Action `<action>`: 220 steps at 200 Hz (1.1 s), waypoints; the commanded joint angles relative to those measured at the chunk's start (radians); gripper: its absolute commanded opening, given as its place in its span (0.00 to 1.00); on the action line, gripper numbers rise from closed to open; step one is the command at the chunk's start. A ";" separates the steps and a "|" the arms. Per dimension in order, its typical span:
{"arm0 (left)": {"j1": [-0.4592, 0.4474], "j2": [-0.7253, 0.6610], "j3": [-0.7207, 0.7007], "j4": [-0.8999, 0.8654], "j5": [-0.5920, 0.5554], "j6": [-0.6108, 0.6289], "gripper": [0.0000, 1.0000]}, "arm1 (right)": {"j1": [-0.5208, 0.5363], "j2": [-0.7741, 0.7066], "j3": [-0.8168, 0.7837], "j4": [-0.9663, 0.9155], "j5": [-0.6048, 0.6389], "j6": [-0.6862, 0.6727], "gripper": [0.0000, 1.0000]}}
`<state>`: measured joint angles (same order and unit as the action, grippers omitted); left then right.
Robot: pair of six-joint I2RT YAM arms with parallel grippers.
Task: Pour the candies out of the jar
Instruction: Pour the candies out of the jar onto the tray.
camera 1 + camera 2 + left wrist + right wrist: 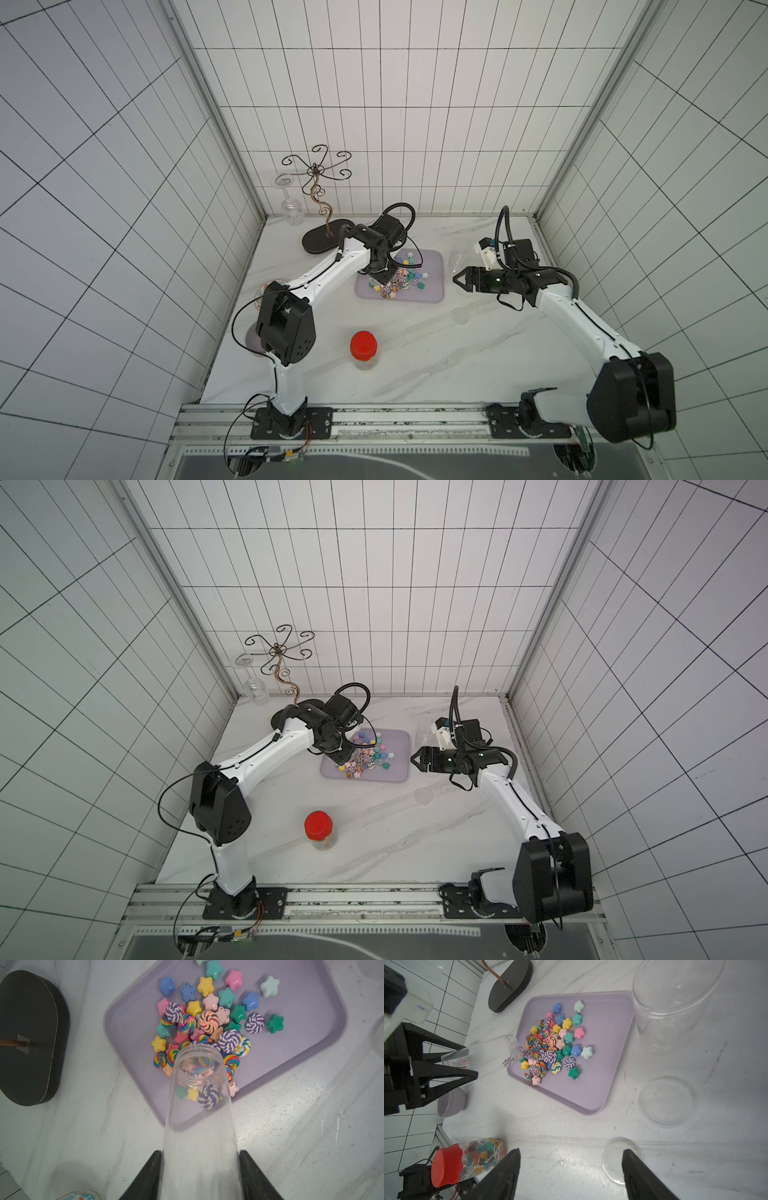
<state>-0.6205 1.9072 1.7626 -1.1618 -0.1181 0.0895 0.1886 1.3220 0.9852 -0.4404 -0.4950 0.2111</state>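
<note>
My left gripper [200, 1152] is shut on the base end of a clear jar [199, 1126], which is tilted mouth-down over a lavender tray [301, 1032]. The candies [209, 1020], pastel stars and striped swirls, lie heaped on the tray just beyond the mouth. A purple swirl [208, 1096] sits inside the neck. In both top views the left gripper [380, 272] [338, 752] hangs over the tray's left side [432, 266]. My right gripper [459, 280] [571, 1150] hovers open and empty, right of the tray.
A red-lidded jar of lollipops [364, 349] stands near the front. A large clear container [670, 1012] and two clear lids [664, 1101] [612, 1161] sit right of the tray. A wire stand on a dark base [326, 241], a wine glass [291, 208] and a lavender bowl [450, 1101] are at the left.
</note>
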 commanded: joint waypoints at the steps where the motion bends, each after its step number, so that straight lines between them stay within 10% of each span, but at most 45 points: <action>1: -0.023 0.012 0.025 -0.032 -0.071 0.013 0.22 | -0.003 -0.008 -0.031 -0.006 -0.017 -0.025 0.78; 87: 0.018 -0.049 0.020 0.007 -0.095 0.041 0.21 | -0.006 -0.021 -0.023 -0.020 -0.010 -0.021 0.78; 144: 0.092 -0.301 -0.208 0.260 0.226 0.116 0.20 | -0.006 -0.017 0.013 -0.012 -0.097 -0.021 0.75; 220: 0.246 -0.483 -0.500 0.623 0.924 0.134 0.23 | 0.005 -0.038 0.160 0.048 -0.337 -0.007 0.69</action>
<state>-0.3771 1.4467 1.2972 -0.7025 0.5358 0.2176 0.1883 1.3128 0.9977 -0.4328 -0.7059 0.2127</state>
